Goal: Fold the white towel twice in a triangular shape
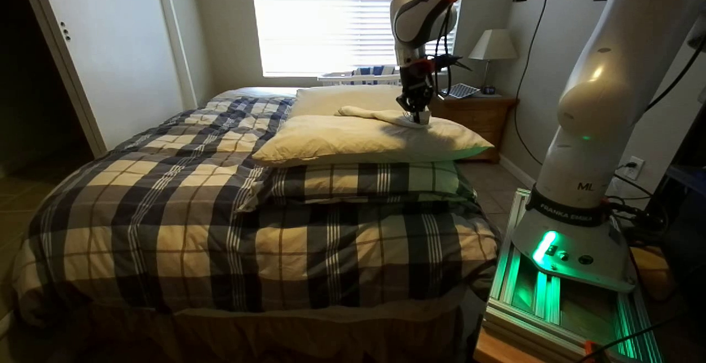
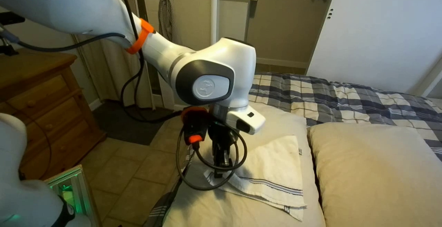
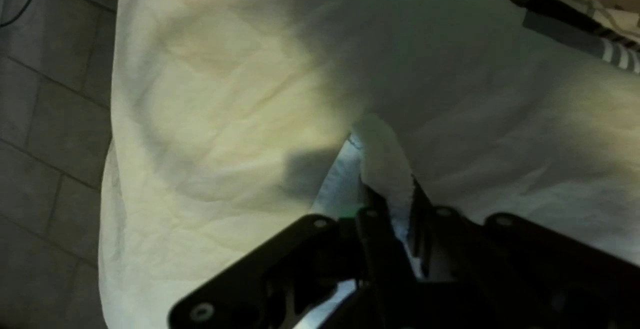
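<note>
In an exterior view, from left to right, first stands a wooden dresser [image 2: 48,108], and then comes the gripper [image 2: 219,173], whose jaws are clamped on a narrow end of the white towel [image 2: 276,161]. The towel, which has dark stripes, lies on a cream pillow [image 2: 241,213]; just beside this lies a second pillow [image 2: 369,171].

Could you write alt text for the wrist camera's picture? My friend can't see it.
The robot's black gripper pinches a narrow tip of the white towel over a partly shadowed cream pillow. Tiled floor shows along the left edge, plaid bedding in the upper right corner.
</note>
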Motion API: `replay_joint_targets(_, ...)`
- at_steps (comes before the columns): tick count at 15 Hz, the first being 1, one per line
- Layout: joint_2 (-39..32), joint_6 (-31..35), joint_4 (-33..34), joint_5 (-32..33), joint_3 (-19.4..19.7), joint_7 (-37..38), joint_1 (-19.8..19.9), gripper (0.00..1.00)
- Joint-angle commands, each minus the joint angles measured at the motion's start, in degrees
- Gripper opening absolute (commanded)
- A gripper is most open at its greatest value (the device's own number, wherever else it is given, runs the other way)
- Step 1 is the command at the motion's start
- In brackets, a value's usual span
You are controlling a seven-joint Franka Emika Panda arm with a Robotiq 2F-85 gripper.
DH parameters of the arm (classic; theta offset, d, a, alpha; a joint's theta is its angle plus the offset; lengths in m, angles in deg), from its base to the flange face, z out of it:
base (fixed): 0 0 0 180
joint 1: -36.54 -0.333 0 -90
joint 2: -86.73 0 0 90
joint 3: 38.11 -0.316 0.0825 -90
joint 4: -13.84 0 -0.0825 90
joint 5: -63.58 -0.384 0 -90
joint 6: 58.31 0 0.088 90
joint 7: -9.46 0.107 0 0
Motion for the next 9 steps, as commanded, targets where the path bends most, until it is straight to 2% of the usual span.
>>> replay_joint_targets(1, 3.68, 1.2, -0.52, 2.17, -0.2, 1.9, 0.85, 0.01)
replay_joint_targets(5, 3.6, 6.76, 1.83, 3.8, -0.13, 1.57, 1.77, 0.05)
replay_joint_targets(9, 0.04, 16.15, 4.67, 3.29, 0.19, -0.13, 2.19, 0.05)
